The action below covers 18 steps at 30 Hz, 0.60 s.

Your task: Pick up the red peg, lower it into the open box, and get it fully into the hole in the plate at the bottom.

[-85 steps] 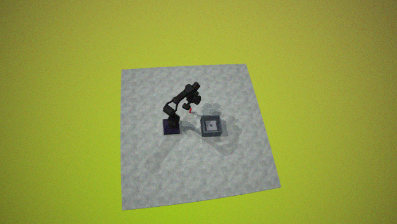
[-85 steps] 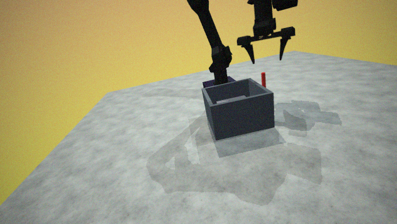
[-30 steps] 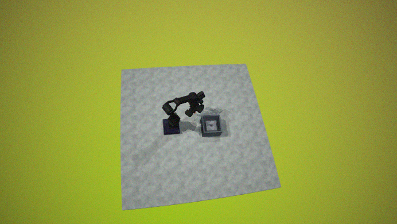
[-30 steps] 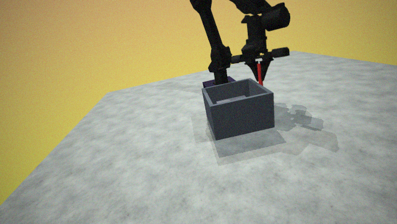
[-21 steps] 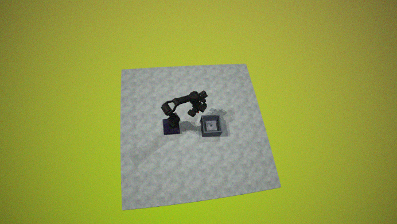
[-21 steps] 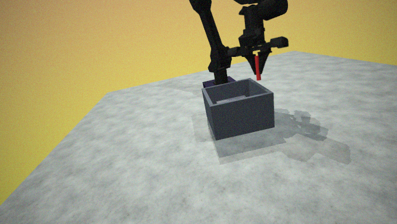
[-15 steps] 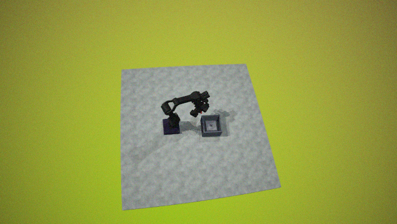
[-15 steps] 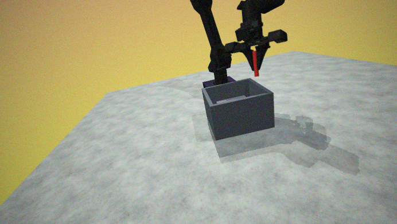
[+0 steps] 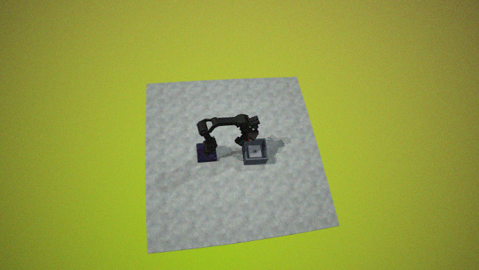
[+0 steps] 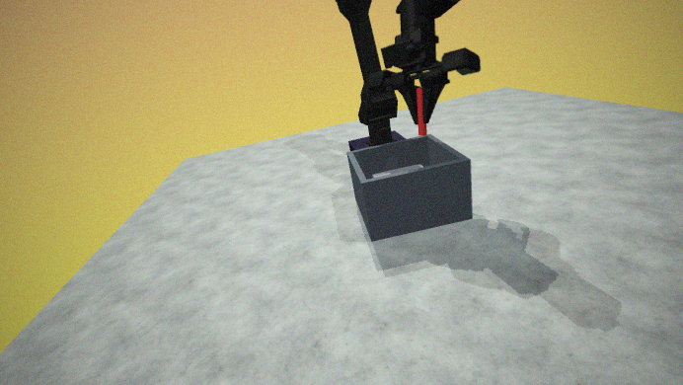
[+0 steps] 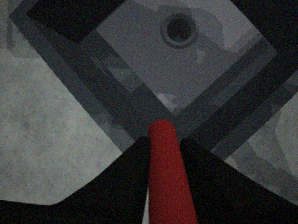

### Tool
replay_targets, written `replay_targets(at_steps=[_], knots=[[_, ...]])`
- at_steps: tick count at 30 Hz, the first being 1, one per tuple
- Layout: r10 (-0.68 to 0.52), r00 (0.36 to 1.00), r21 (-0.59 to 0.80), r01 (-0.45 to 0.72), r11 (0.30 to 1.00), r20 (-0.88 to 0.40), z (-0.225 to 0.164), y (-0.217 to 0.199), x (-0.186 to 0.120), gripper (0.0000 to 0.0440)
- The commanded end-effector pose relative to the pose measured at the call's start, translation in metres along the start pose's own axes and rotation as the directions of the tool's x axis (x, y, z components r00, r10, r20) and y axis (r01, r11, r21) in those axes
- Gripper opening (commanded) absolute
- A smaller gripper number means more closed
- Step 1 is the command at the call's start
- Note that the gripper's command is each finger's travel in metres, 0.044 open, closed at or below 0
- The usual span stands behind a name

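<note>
Pinching the red peg between their tips, the jaws hang point-down close to the open box, which sits on the bench. The peg is nearly upright, with only a slight lean in the exterior view, and its lower end sticks out below the tips, close above the level of the rim.

What the coming move turns on is the sideways gap between that lower end and the hole. In the wrist view the peg's end shows over the box's corner region, while the hole lies well beyond it, towards the top of the picture, in the pale plate. From above, the peg is at the far wall, left of the hole, so the shift looks to be towards the near side and somewhat right.

Descending from here would, I judge, risk catching the wall. Better to keep the height, centre the long axis over the hole, straighten any lean, and only then lower. The grasp is made; carrying across and inserting remain.
</note>
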State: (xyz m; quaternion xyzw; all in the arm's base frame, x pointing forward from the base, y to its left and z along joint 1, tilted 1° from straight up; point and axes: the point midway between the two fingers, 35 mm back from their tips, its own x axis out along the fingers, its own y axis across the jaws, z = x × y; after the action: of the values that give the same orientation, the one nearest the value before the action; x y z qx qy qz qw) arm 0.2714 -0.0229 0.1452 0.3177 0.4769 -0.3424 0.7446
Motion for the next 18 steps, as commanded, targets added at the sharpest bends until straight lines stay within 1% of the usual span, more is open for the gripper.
replay_targets(at_steps=[1,10,18], knots=[[-0.002,1.0,0.022,0.002,1.0,0.009,0.015,-0.001,0.007,0.0],[-0.006,1.0,0.068,0.005,0.998,0.015,0.04,-0.005,0.025,0.0001],[-0.01,1.0,0.093,0.011,0.996,-0.007,0.051,-0.008,0.041,0.0006]])
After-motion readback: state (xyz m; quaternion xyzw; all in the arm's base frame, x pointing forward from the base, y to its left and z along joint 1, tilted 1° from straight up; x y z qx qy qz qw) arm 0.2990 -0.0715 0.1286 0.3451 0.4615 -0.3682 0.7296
